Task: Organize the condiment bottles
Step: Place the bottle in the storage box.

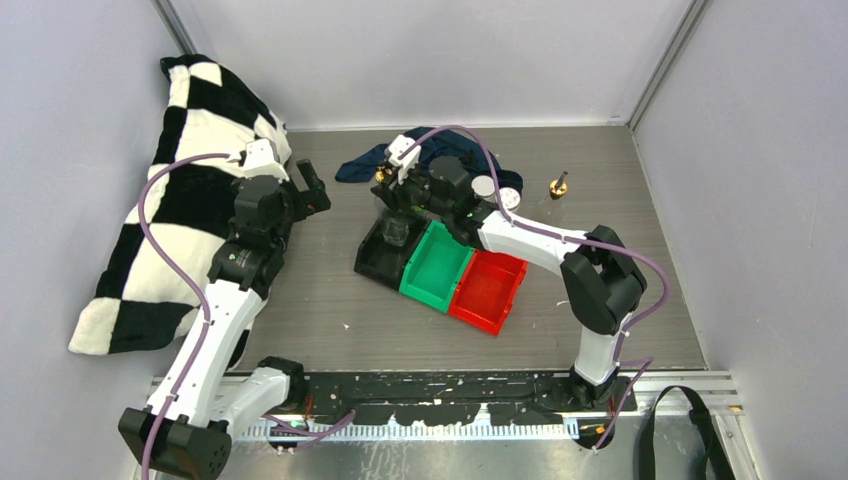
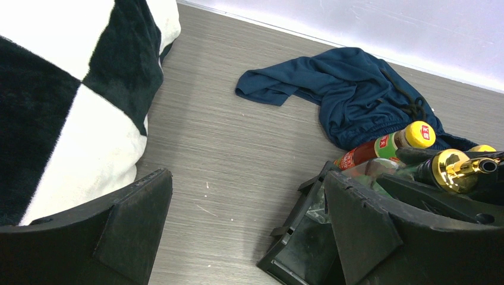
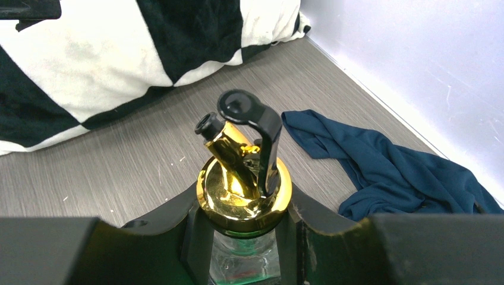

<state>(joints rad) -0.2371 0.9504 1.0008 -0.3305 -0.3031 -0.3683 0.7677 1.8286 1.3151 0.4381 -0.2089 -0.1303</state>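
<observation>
Top camera first: the right gripper (image 1: 398, 195) is hanging just above centre of the frame, clamping a glass bottle (image 1: 383, 178) with a gold pourer over the far end of the black bin (image 1: 372, 262). That bin is sitting next to a green bin (image 1: 435, 268) and a red bin (image 1: 490, 292). The left gripper (image 1: 315, 190) is idling wide and empty left of centre, beside the checkered blanket (image 1: 190, 150). A second gold-topped bottle (image 1: 558, 186) is standing alone toward the upper right, and a white-capped jar (image 1: 483, 187) is peeking out by the blue cloth (image 1: 365, 165). Left wrist cam: a yellow-capped bottle (image 2: 386, 144) is standing upright near the right edge, by the cloth. Its label is red and green and the cap is carrying a red mark, but I'm not making out any actual writing. Right wrist cam: the fingers (image 3: 345, 249) are pinching the glass right under the gold collar. My worry is that it's smooth glass gripped near the top, so it could be slipping or swinging on the way down. The glassy-looking thing in that bin is the held bottle's own lower body.
</observation>
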